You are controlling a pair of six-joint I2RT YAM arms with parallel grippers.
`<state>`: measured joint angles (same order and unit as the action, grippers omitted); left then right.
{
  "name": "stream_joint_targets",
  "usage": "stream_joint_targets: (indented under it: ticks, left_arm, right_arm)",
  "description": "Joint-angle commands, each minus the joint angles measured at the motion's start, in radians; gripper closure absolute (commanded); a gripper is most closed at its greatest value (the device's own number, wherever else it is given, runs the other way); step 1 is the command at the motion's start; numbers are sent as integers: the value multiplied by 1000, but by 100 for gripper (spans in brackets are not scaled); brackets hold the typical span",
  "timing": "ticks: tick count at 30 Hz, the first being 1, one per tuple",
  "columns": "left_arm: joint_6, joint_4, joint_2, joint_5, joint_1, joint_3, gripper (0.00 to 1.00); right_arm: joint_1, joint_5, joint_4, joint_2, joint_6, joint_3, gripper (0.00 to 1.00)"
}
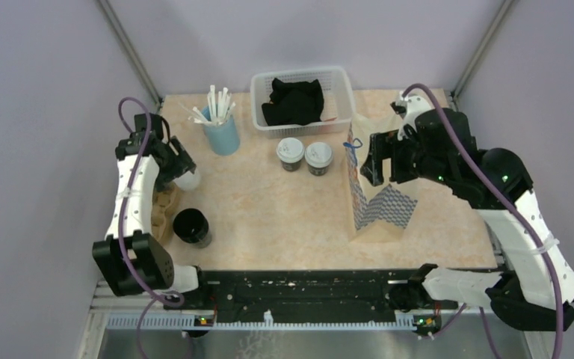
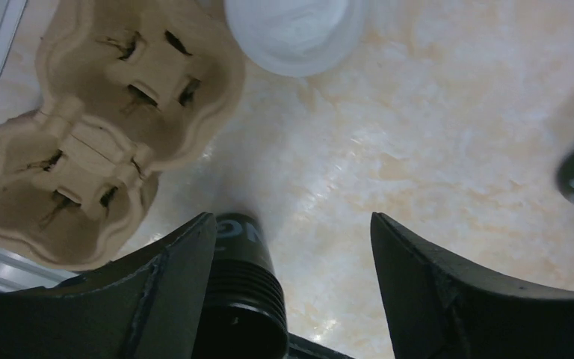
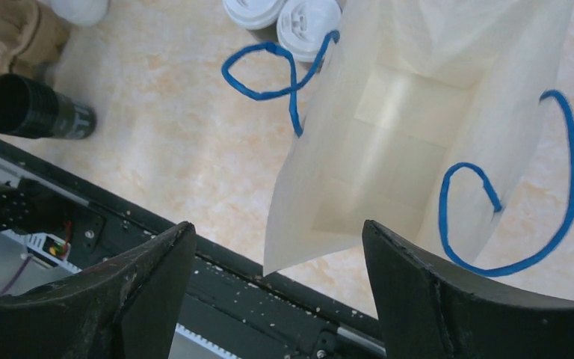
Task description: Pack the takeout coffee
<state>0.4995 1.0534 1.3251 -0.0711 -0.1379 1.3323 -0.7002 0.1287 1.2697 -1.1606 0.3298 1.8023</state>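
Overhead, find the two coffee cups side by side at centre frame, just below the basket, well apart from the carrier at far left. Note the left end effector near that carrier and the right end effector over the paper bag, right of centre. From the left wrist, see fingers spread, gripping nothing, carrier at upper left, black cup low beside one finger; steer off it. From the right wrist, see jaws apart over the bag's open mouth, cups at top edge. Probably best: lift cups upright, seat each in a well, leave the bag standing.
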Motion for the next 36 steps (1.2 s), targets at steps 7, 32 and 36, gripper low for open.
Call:
stream_joint_targets:
  ticks: [7,32,36]
  left_arm:
    - [-282,-199,209,-5,-108,-27,26]
    - [-310,-119,419,119,-205,96,59]
    - [-309,-108,420,96,-205,113,67]
  right_arm:
    - [138,-173,-286,44,-95,-274,18]
    - [105,-143,-294,41,-178,-244,18]
    - [104,-144,-298,36,-179,-242,18]
